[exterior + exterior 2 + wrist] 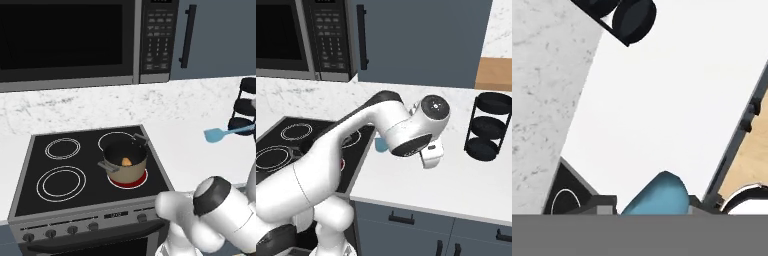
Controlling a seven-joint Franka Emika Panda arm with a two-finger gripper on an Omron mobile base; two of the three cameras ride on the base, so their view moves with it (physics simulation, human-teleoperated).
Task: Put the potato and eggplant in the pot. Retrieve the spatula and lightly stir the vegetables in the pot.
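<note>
- white arm links bulk up the lower right of the left base view; behind them the spatula (222,133) floats at right of centre, clear of the counter (185,150), blade end leftward. the pot (125,163) sits at centre frame on the lit red burner of the stove (30,185), the potato (127,161) inside; i can't pick out the eggplant.
- right base view: the arm sweeps up from lower left to centre, hiding the tool; a sliver of blue peeks beside the wrist. a black tiered rack (487,125) stands at right.
- hand view: the spatula's blue handle end rises at bottom centre between the finger tips (602,204), so the tool looks clamped on it.
- it should handle as light, stiff and slick; hold mid-handle.
</note>
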